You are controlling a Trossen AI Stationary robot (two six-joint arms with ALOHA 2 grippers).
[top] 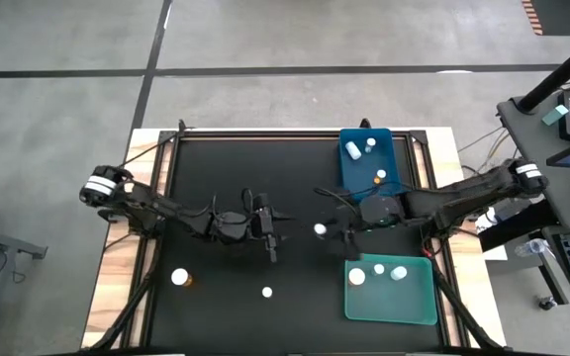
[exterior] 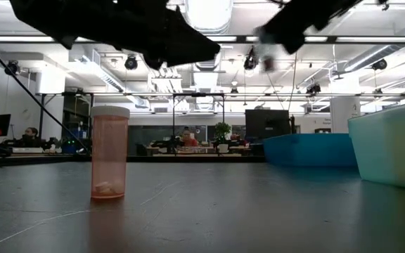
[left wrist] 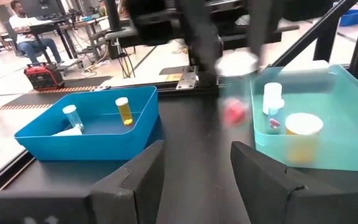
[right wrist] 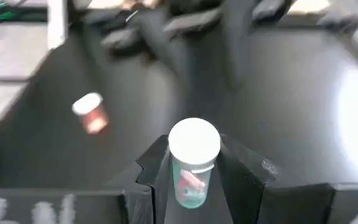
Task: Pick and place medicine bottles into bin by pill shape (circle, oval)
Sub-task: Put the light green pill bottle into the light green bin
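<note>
Btwn right end effector (right wrist: 191,177) fingers, bottle (right wrist: 193,163) gripped

Bright ceiling lights (exterior: 208,13) flood the low view, turning the arms overhead into dark silhouettes and leaving soft glare on the black table (exterior: 259,211), while the amber bottle (exterior: 110,152) stands sharp. The left wrist view is motion-blurred around the bottle (left wrist: 236,87) held in front of it. The right wrist view is smeared across its far half, with a pale glare patch on the table at the right.
</note>
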